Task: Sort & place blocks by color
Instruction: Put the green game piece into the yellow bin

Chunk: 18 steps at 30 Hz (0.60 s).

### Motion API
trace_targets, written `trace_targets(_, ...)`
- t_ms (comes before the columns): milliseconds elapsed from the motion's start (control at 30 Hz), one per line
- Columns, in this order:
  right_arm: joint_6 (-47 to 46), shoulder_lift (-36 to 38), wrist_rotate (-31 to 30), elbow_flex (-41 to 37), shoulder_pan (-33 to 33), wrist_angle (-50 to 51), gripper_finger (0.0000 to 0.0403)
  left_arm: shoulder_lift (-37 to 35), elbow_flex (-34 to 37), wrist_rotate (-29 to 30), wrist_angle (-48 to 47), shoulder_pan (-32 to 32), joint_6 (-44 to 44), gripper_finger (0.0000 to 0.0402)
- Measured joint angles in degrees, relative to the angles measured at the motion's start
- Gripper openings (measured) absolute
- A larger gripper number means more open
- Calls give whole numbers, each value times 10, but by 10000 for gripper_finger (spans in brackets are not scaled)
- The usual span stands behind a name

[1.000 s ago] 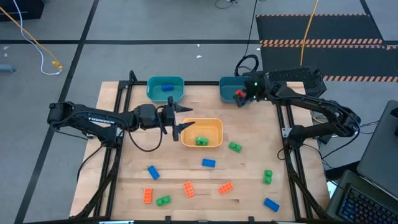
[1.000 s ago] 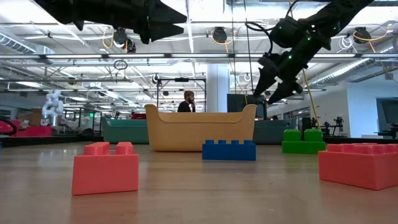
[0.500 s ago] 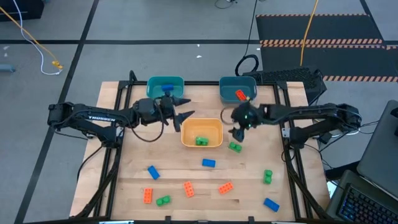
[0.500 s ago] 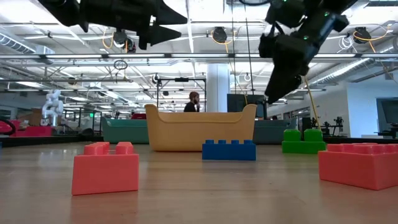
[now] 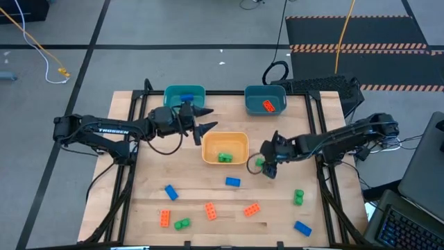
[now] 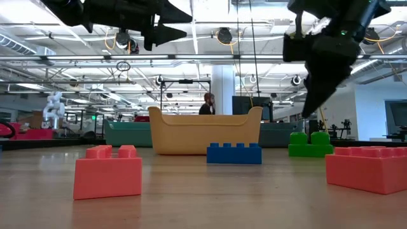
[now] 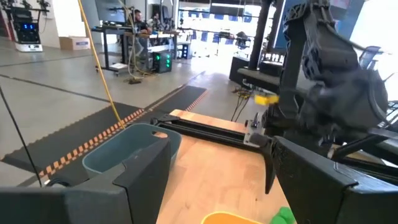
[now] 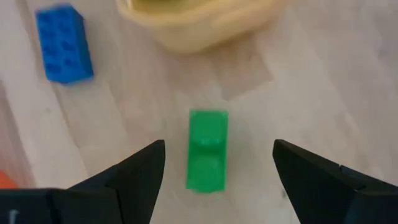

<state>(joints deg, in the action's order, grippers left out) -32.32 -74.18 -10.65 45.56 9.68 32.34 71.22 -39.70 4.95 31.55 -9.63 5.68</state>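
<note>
The right gripper (image 5: pixel 266 164) hangs low over the table just right of the yellow bin (image 5: pixel 225 148), its fingers (image 8: pixel 140 171) spread wide with nothing between them. Directly under it lies a green block (image 8: pixel 208 149), a two-stud brick flat on the wood just outside the bin's right wall. In the right wrist view its long axis runs straight along the line of sight, crosswise to the gap between the fingers, one short end toward the bin and the other toward the wrist. The fingers stand apart from the block on either side, and seem not to touch it, though how high they sit above it is hard to judge.

A blue block (image 8: pixel 63 43) lies nearby on the wood in front of the bin, its long axis roughly parallel to the green one's. Another green block (image 5: pixel 224 157) lies inside the yellow bin, and an orange block (image 5: pixel 268 105) rests in the right teal bin (image 5: pixel 265 95).

The left gripper (image 5: pixel 201 122) waits above the table between the left teal bin (image 5: pixel 184 94) and the yellow one, fingers open and holding nothing.
</note>
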Motion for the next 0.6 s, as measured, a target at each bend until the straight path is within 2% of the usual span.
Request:
trace_targets(333,-22,-83,-57,0,43,-23,290,0,0,-5,-1,-1,-16,274)
trace_targets(500,-15,-117,-59,0,43,-24,288,0,0,-5,16,-15,-29,274)
trace_targets(600,-12,-142,-58,0,43,-23,271,0,0,-5,17,-22,-31,274)
